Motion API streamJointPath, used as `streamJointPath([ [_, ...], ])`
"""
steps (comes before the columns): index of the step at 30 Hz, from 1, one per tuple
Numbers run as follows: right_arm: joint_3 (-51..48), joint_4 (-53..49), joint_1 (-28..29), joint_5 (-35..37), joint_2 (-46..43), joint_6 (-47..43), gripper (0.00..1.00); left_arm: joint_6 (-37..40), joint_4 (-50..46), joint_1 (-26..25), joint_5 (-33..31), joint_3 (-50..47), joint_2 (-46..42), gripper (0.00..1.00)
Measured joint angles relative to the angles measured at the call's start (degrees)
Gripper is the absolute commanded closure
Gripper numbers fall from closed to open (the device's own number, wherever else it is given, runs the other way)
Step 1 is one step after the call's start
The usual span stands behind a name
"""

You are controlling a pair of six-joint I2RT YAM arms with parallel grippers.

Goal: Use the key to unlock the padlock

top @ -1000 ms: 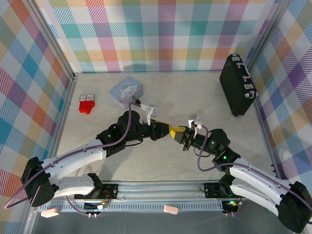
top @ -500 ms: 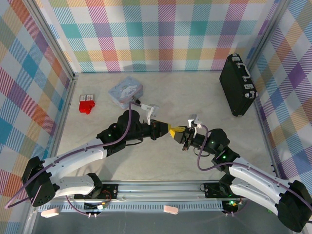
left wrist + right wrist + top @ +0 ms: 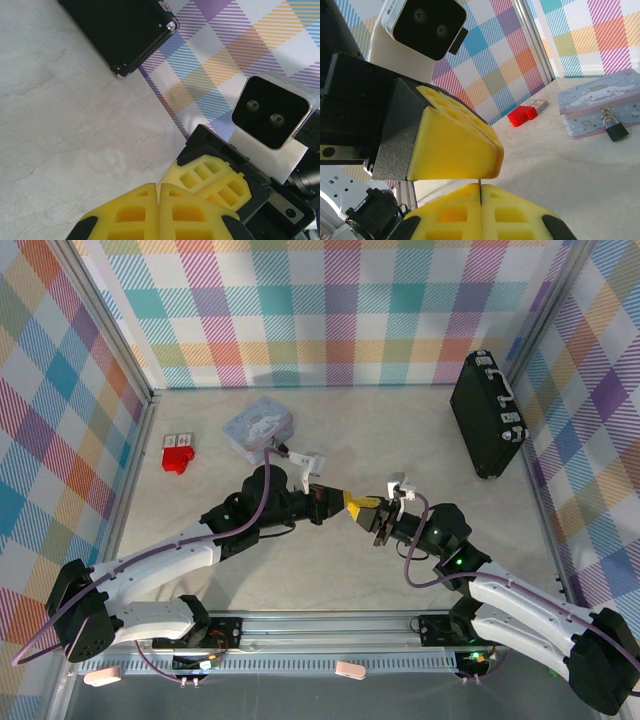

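A thin silvery sliver, the key (image 3: pixel 480 181), stands in the seam of my right gripper (image 3: pixel 480 192), whose yellow pads are shut on it. The sliver's top reaches the underside of my left gripper (image 3: pixel 497 156), which is shut; I cannot tell whether those pads pinch it. Both grippers meet tip to tip above mid-table, left gripper (image 3: pixel 350 505) against right gripper (image 3: pixel 373 513). From the left wrist, my left gripper (image 3: pixel 158 192) is pressed together, with the right one's pads (image 3: pixel 210 176) just beyond. The small black padlock (image 3: pixel 615 130) hangs on the pale blue tin (image 3: pixel 600 102), far off.
A red block (image 3: pixel 178 454) lies by the left wall, near the tin (image 3: pixel 258 427). A large black briefcase (image 3: pixel 487 415) stands at the back right against the checked wall. Bare marble-patterned tabletop (image 3: pixel 400 440) spreads behind the grippers.
My left gripper's pads have closed together at the right gripper's tip. Both arms have held almost the same place.
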Motion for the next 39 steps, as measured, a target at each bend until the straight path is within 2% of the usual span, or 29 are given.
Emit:
streamJointPath([
  [2, -0.07, -1.75, -0.20, 1.73, -1.31, 1.38, 0.37, -0.96, 0.74, -0.07, -1.57, -0.61, -0.02, 1.00],
  [3, -0.11, -2.62, -0.72, 2.38, -2.29, 2.36, 0.25, -1.64, 1.16, -0.02, -3.04, -1.11, -0.04, 1.00],
  [5, -0.20, -3.85, -2.27, 3.06, -4.48, 4.90, 0.19, -3.34, 2.73, 0.07, -5.44, -2.89, -0.22, 1.00],
  [8, -1.81, -2.01, -5.07, 3.37, -6.84, 10.12, 0.17, -6.03, 5.05, 0.13, -7.56, -5.42, -0.22, 1.00],
  [15, -4.61, 5.42, -8.09, -0.83, -1.40, 18.84, 0.19, -11.30, 13.53, 0.15, -6.64, -5.95, 3.37, 1.00],
  [25, -4.59, 18.21, -8.52, -7.91, 9.44, 25.70, 0.30, -15.02, 20.37, -0.28, -4.72, -5.88, 7.32, 1.00],
  [30, -4.59, 21.29, -9.01, -9.03, 10.64, 28.15, 0.41, -15.72, 21.92, -0.28, -4.37, -5.88, 7.30, 1.00],
  [33, -4.59, 22.58, -9.46, -9.88, 10.69, 30.05, 0.53, -15.78, 21.94, -0.28, -4.39, -5.88, 7.26, 1.00],
  [39, -4.42, 23.37, -9.60, -11.96, 10.75, 31.95, 0.66, -15.80, 21.97, -0.28, -4.61, -6.10, 5.99, 1.00],
])
